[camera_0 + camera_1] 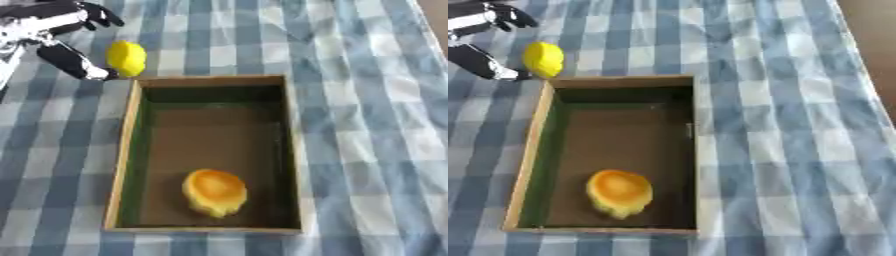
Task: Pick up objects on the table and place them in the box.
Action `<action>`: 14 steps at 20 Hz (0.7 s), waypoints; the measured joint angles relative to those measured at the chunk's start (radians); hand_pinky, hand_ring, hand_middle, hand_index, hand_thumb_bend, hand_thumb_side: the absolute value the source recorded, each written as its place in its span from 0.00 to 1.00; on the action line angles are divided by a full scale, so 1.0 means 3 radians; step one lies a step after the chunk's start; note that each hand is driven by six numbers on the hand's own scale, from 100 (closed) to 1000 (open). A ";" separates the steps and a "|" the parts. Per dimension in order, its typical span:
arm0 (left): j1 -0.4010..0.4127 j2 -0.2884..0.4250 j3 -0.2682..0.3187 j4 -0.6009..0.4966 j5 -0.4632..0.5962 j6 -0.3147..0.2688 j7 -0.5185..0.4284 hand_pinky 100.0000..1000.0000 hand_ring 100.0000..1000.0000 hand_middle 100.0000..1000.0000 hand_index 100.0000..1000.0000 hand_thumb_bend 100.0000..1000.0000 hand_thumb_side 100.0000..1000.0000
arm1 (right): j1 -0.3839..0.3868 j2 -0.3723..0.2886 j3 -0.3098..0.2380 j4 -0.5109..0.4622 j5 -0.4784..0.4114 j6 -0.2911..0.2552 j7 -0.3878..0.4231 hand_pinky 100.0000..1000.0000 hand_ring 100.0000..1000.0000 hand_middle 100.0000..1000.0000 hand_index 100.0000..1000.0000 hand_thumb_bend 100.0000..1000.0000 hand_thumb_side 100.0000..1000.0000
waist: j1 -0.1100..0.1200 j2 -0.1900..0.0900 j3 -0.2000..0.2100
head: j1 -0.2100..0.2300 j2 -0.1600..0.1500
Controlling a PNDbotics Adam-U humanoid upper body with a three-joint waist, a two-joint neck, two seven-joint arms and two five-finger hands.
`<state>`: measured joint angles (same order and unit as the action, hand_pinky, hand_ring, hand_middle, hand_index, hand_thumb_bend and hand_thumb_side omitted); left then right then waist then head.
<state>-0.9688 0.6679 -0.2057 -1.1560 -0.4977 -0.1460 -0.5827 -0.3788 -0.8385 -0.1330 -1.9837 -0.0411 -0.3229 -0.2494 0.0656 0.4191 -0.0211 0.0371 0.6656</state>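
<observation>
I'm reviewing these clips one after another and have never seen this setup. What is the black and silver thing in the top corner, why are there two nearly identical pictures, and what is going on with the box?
Both pictures come from one stereo camera in a humanoid robot's head, looking down at the table; they are its left and right eyes, so they show the same moment. The black and silver thing is the robot's left hand, reaching in from the upper left. Its fingers are spread on either side of a yellow object lying on the checked tablecloth, just beyond the far left corner of the wooden box. I cannot tell whether the hand has gripped it yet. Inside the box, near its front end, an orange-yellow object already lies. The right hand is not in view.
</observation>
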 measured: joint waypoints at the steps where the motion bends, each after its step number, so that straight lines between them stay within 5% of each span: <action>1: -0.0001 -0.0009 0.0001 0.0019 -0.0008 0.0008 0.0017 0.86 0.91 0.89 0.92 0.38 0.12 | -0.0003 0.0004 0.0001 0.0000 -0.0003 0.0001 0.0001 0.82 0.96 0.58 0.77 0.00 0.28 | 0.0001 0.0007 -0.0006 | 0.0006 -0.0003; 14: -0.0009 -0.0089 0.0043 0.0220 -0.0106 0.0073 0.0159 0.82 0.90 0.90 0.92 0.23 0.00 | -0.0024 0.0048 0.0015 0.0000 -0.0014 0.0021 0.0009 0.82 0.96 0.57 0.77 0.00 0.32 | 0.0020 0.0063 -0.0072 | 0.0060 -0.0058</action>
<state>-0.9716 0.6412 -0.1927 -1.0901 -0.5294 -0.1242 -0.5351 -0.3860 -0.8241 -0.1285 -1.9837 -0.0453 -0.3167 -0.2467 0.0715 0.4379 -0.0426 0.0549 0.6481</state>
